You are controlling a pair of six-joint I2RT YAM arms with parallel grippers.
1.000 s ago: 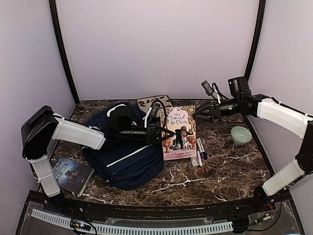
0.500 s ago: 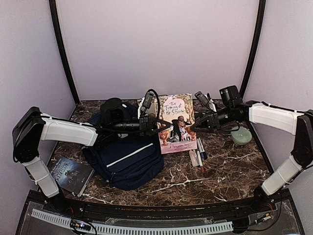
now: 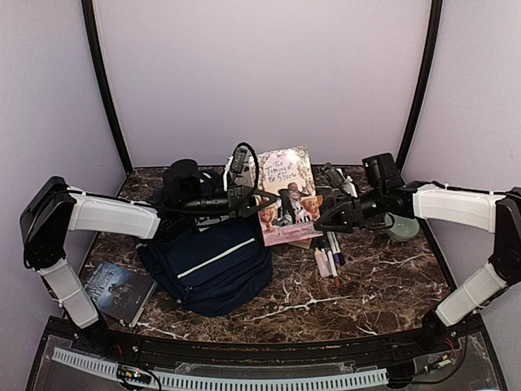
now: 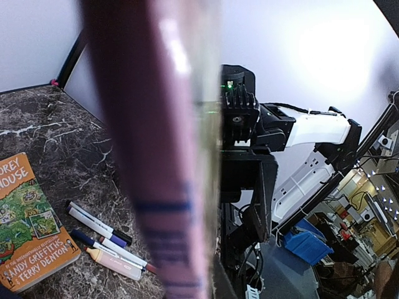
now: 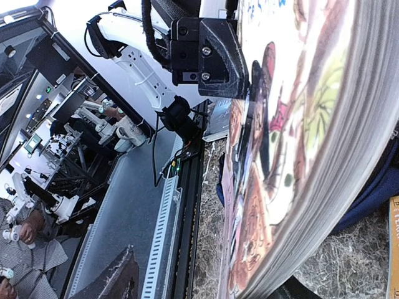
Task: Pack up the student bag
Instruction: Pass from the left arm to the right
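Note:
The student bag, navy with a white stripe, lies left of centre on the marble table. My left gripper reaches over it and is shut on the left edge of a pink book, "The Taming of the Shrew", holding it raised and tilted upright. In the left wrist view the book's blurred pink spine fills the middle. My right gripper is at the book's lower right corner, jaws open and straddling its page edge. One finger stands well off the cover.
Several pens and markers lie right of the bag and show in the left wrist view. An orange treehouse book lies flat beside them. A green bowl sits at the right. A dark book lies at the front left.
My left gripper has lifted the pink book slightly higher. My right gripper has moved left and down to the book's right edge.

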